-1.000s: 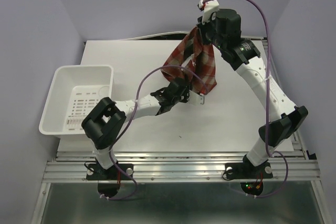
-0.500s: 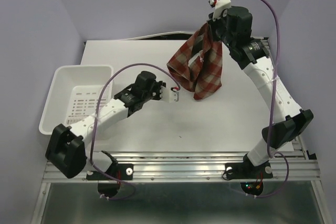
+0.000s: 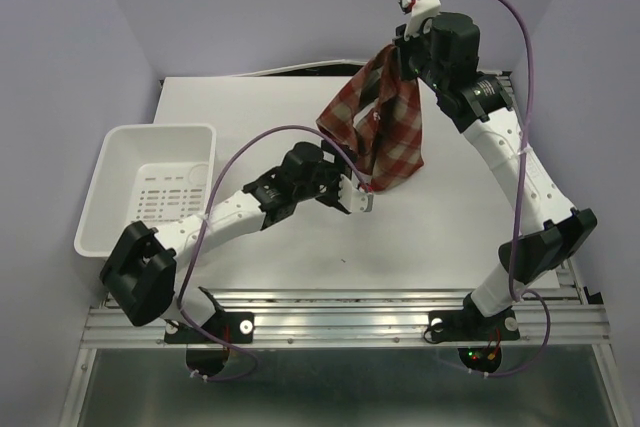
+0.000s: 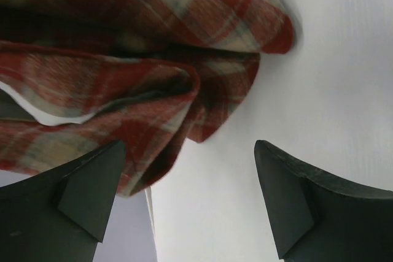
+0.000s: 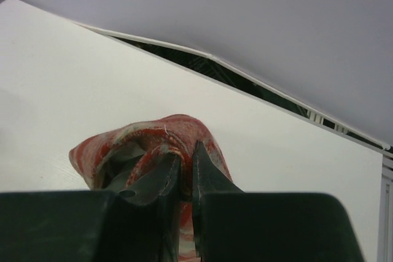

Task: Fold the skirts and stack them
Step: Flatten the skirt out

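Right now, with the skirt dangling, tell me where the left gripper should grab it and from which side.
Take the skirt by its lowest hanging corner, coming in low from the left. The right gripper pinches its top, so the cloth hangs bunched, and that loose bottom edge sits ahead of the open left gripper, likely easiest to pinch.

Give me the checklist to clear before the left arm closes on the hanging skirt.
1. Right jaws shut on the skirt, holding it up: ok.
2. Left jaws fully open: ok.
3. Cloth centred between the left jaws: not ok. The wrist view shows it against one side, and the gap is mostly over bare table.
4. Skirt hanging flat: not ok, bunched and doubled over.
5. Lower edge clear of the table: cannot tell.
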Action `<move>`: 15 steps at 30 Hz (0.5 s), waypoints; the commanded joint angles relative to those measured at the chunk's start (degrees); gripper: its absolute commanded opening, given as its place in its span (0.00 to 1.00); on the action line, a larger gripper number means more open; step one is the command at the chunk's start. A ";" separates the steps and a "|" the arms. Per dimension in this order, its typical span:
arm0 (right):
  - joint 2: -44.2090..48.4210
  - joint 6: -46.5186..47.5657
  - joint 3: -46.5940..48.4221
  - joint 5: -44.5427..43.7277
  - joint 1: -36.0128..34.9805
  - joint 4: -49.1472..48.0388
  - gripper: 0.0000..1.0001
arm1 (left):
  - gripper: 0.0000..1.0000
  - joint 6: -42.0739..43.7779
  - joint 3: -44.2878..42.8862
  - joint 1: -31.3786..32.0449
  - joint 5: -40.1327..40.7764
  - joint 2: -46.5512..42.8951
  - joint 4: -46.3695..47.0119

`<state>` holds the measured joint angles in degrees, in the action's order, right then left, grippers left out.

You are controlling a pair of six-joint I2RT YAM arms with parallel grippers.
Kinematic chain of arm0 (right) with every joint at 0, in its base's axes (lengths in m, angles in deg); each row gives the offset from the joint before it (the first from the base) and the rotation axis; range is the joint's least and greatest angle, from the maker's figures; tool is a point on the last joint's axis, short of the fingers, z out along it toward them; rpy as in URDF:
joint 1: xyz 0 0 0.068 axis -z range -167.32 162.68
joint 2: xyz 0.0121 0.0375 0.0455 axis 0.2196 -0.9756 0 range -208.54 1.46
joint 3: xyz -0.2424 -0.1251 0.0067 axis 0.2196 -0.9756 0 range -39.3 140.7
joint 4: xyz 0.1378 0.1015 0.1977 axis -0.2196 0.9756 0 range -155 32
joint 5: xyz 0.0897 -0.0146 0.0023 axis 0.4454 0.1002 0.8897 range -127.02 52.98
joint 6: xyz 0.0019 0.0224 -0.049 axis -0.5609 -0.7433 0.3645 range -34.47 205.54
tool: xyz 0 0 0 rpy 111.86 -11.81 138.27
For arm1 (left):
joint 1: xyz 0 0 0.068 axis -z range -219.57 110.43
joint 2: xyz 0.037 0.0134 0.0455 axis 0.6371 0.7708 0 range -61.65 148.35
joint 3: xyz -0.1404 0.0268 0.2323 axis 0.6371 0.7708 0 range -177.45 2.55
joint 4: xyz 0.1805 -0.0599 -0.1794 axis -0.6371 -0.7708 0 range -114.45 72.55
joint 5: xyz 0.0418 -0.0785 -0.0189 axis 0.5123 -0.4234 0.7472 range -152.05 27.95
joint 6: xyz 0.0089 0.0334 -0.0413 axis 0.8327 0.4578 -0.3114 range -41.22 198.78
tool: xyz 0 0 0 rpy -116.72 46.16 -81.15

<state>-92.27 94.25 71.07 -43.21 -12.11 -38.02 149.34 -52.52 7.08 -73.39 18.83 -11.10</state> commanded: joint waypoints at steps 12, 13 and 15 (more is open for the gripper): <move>1.89 -6.25 3.19 5.58 0.19 -0.70 0.01 | 0.98 1.07 -11.54 -0.51 -4.40 13.80 10.61; 2.15 -6.42 3.19 5.67 0.19 -0.62 0.01 | 0.98 0.98 -12.34 -0.77 -4.14 14.69 10.61; 2.59 -6.69 3.01 5.67 0.19 -0.26 0.01 | 0.98 0.72 -14.62 -1.56 -3.00 17.33 11.14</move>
<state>-92.42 89.48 71.13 -38.71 -12.11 -35.81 150.50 -62.31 6.53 -77.56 34.55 -2.32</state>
